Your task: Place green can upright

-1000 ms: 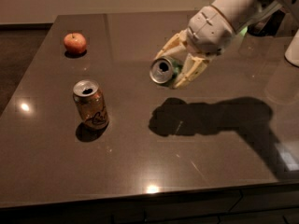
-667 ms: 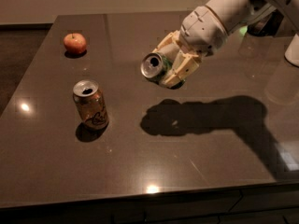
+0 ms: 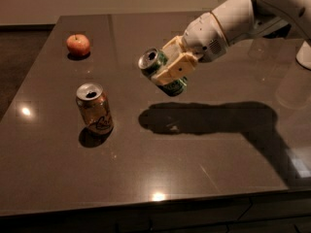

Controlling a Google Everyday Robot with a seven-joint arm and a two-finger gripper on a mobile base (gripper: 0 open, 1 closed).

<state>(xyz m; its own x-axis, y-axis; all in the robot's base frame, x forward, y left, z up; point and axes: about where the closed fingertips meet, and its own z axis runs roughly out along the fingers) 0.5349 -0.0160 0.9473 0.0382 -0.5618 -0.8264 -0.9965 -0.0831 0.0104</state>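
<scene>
The green can (image 3: pixel 156 62) is held in the air above the middle of the dark table (image 3: pixel 204 149). It is tilted, with its silver top facing the upper left. My gripper (image 3: pixel 171 70) is shut on the can, its cream fingers (image 3: pixel 179 67) clamped across the can's body. The white arm reaches in from the upper right. The can's shadow falls on the table below and to the right of it.
A tan can with a black scribble logo (image 3: pixel 94 108) stands upright at the left of the table. A red apple (image 3: pixel 78 44) lies at the far left corner. A white object (image 3: pixel 305 55) sits at the right edge.
My gripper has moved to the left with the green can in it. The tan can and the apple have not moved.
</scene>
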